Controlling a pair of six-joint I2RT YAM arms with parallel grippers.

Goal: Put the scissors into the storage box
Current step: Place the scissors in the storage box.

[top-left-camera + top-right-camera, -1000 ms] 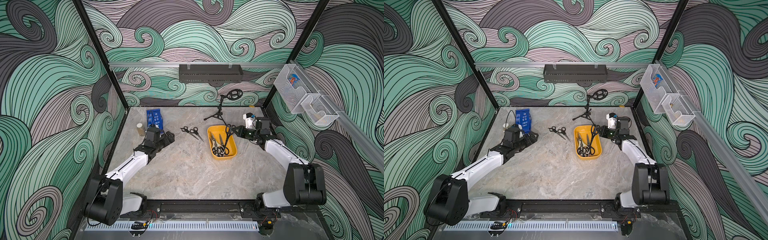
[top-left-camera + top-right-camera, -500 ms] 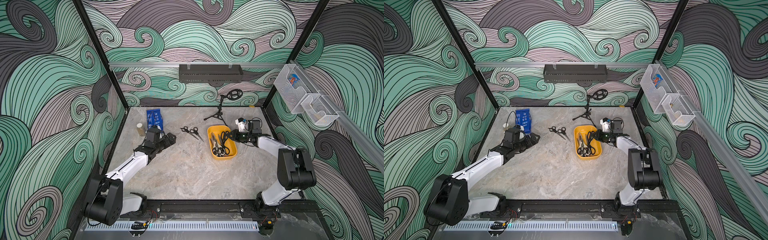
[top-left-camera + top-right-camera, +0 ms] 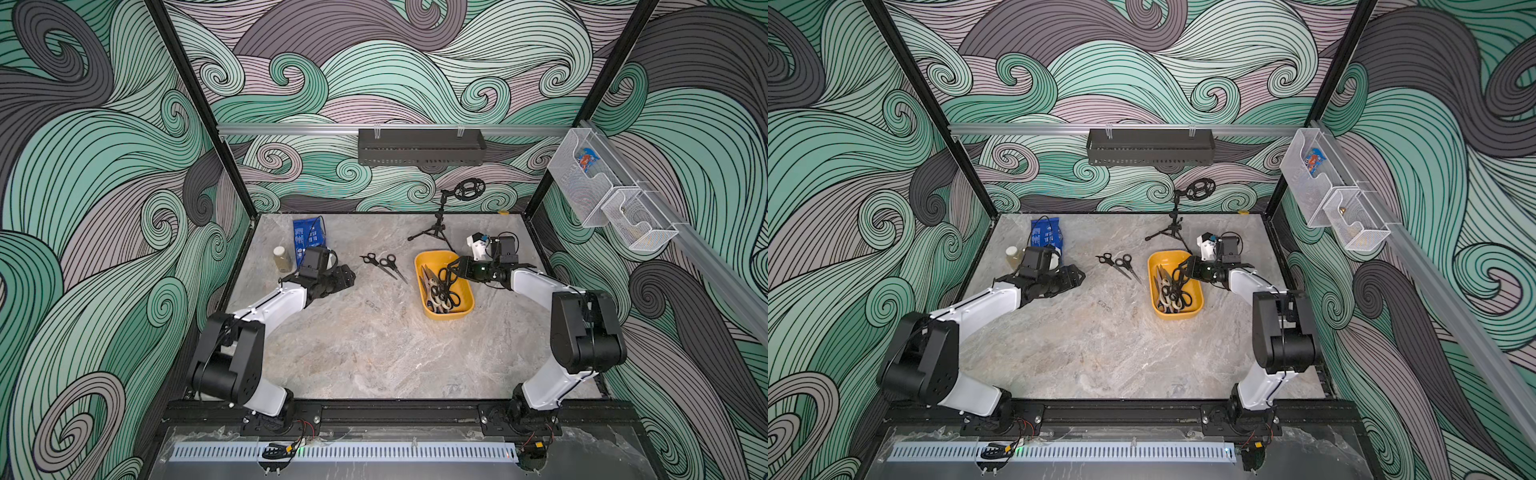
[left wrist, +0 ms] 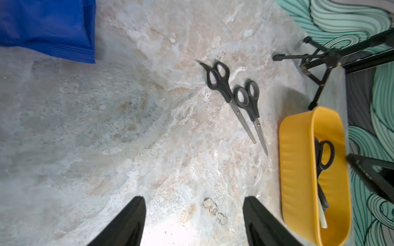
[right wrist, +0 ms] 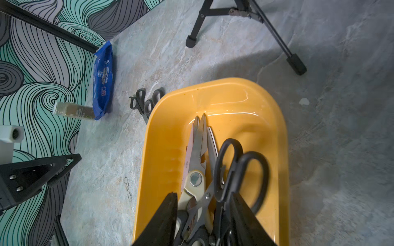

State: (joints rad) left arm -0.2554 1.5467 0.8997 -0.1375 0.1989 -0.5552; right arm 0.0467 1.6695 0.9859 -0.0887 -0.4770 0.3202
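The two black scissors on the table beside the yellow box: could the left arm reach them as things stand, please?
Probably yes: the left arm points its open jaws at the two black scissors, with only bare table between.

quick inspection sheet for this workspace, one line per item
surface: marble table, no spills seen
job's things: storage box holds several scissors; two black pairs lie together on the table outside it
clutter: blue packet, small bottle, tripod at the back
grippers: left gripper open, empty; right gripper open over the box
cables: loop at right wrist, loose wires at front rail
surroundings: dark tray on back wall, mesh baskets on right rail
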